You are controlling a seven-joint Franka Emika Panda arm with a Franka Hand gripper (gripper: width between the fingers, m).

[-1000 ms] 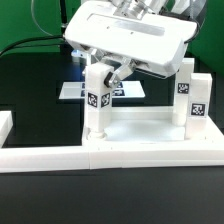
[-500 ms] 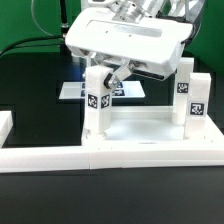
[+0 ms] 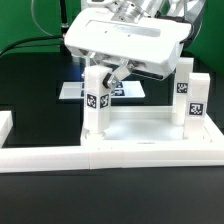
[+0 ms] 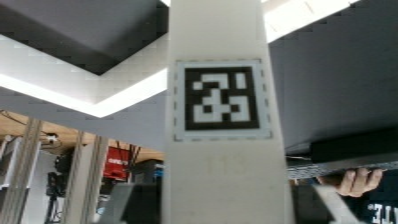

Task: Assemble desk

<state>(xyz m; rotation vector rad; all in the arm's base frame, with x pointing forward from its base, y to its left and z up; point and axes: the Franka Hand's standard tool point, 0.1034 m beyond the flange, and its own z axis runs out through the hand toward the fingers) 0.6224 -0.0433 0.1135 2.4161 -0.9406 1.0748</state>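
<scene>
Black bench (image 3: 40, 110) fills the exterior view, with a long white border rail (image 3: 40, 158) running along its near edge. Just behind the rail, toward the near right corner of the bench, sits the desk's white rimmed tabletop (image 3: 150, 138), lying flat with legs rising from it. One white leg block (image 3: 97, 100) stands upright at the tabletop's left end as the exterior view shows it, and another leg (image 3: 192, 98) stands at the right end; each carries black-and-white square tags. Above them, the robot's broad white wrist housing (image 3: 125, 42) hangs low and leaves the tops of the legs in view. The gripper (image 3: 116, 72) reaches down beside the top of the left leg and grips the leg. Farther back on the bench lies the flat marker board (image 3: 72, 92). The wrist view is filled by a white leg face (image 4: 222, 110) bearing one tag.
</scene>
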